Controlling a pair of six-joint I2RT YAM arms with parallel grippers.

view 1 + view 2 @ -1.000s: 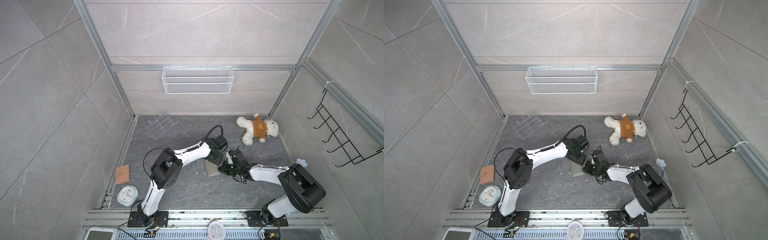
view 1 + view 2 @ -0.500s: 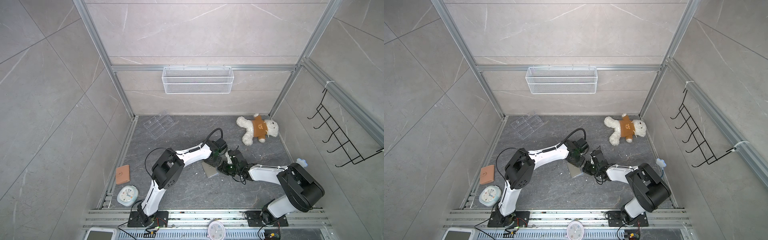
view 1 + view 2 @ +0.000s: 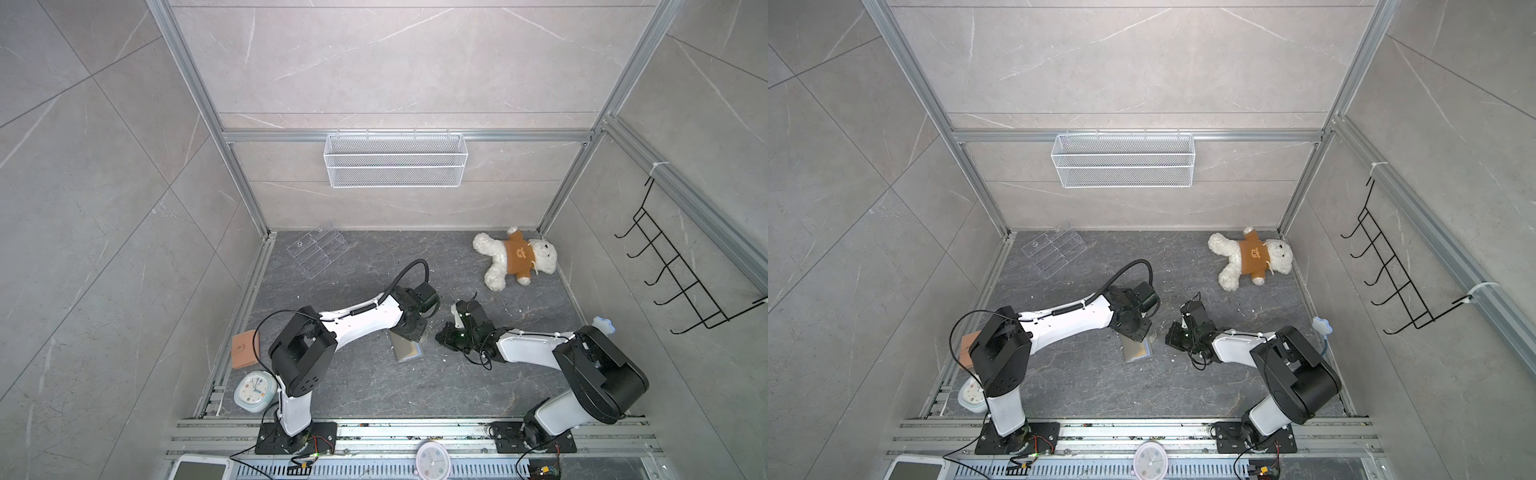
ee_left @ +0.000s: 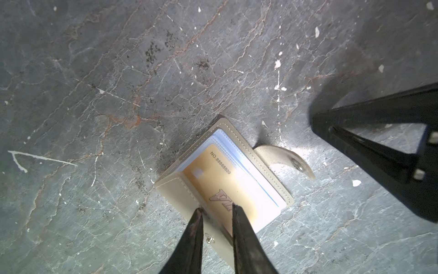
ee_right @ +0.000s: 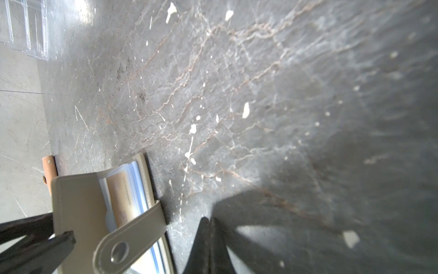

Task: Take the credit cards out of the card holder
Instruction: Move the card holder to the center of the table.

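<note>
Gold card NO.88888809 | left end effector cannot tell | right end effector pressed together

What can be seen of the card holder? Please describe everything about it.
The card holder is a grey-beige wallet, leather-like, with pale stitching along its edges. It lies open on the dark stone-like floor between the two arms. Its tab, bearing a metal snap, sticks out loose from one side. Inside are clear bluish sleeves; the front one shows a gold card printed NO.88888809. The left gripper has its jaws astride the lifted cover; a firm pinch cannot be told.
</note>
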